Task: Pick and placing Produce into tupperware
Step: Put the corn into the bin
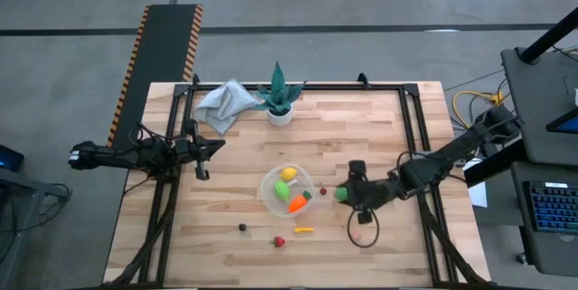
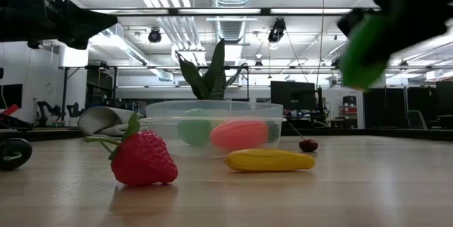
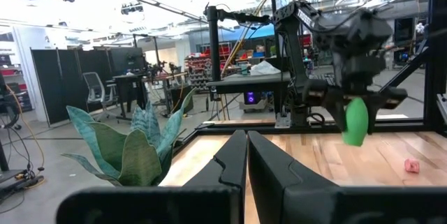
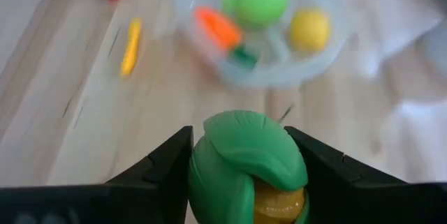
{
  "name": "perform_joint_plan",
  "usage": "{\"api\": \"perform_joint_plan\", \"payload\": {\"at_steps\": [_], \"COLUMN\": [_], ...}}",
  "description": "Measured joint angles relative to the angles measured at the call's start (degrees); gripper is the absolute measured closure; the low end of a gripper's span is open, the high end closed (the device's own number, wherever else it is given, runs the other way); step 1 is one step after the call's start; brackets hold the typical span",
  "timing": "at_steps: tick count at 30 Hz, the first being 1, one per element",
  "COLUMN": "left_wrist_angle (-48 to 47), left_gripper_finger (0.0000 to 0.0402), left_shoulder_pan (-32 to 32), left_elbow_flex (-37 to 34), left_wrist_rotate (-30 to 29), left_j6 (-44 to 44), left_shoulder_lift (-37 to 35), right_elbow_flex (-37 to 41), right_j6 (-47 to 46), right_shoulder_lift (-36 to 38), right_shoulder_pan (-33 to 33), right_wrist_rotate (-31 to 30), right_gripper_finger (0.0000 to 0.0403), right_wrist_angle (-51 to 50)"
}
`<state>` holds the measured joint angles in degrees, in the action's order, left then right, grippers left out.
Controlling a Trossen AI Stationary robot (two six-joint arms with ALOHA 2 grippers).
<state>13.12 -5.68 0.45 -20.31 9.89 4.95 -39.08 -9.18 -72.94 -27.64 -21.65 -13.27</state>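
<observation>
The round clear tupperware point(image 1: 271, 198) sits mid-table and holds a yellow lemon point(image 1: 289, 173), a green piece point(image 1: 282, 188) and an orange carrot point(image 1: 297, 203). My right gripper point(image 1: 348, 193) hovers just right of it, shut on a green leafy piece with a yellow core point(image 4: 244, 158). Loose on the wood lie a red strawberry point(image 1: 279, 241), a yellow-orange piece point(image 1: 304, 230), a dark bit point(image 1: 242, 228) and a small red bit point(image 1: 322, 191). My left gripper point(image 1: 204, 151) waits shut near the table's left side, holding nothing. My right gripper pinches the green piece between its two fingers point(image 4: 167, 161), one on each flank of the piece's body point(image 4: 209, 168). The fingers reach in from the table's right side. The piece is lifted clear of the table point(image 2: 364, 50), its rounded green end pointing toward the tupperware.
A teal spiky plant in a white pot point(image 1: 280, 102) and a grey cloth point(image 1: 224, 102) stand at the far edge. A black cable loop point(image 1: 362, 232) hangs above the wood from my right gripper. A black frame rail point(image 1: 415, 136) borders the table's right side.
</observation>
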Motion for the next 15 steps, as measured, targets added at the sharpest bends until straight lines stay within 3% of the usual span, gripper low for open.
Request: {"api": "perform_joint_plan", "payload": {"at_steps": [8, 15], "left_wrist_angle": [0.2, 0.2], "left_gripper_finger": [0.0402, 0.0402], "left_shoulder_pan": [0.0, 0.0], "left_elbow_flex": [0.0, 0.0], "left_wrist_rotate": [0.0, 0.0], "left_j6": [0.0, 0.0], "left_shoulder_lift": [0.0, -0.2], "right_elbow_flex": [-5.1, -13.7], "right_j6": [15.3, 22.3], "right_shoulder_lift": [-4.2, -14.5], "right_shoulder_pan": [8.9, 15.3], "right_wrist_rotate": [7.6, 16.6], "right_gripper_finger": [0.0216, 0.0216], "right_wrist_angle": [8.7, 9.0]}}
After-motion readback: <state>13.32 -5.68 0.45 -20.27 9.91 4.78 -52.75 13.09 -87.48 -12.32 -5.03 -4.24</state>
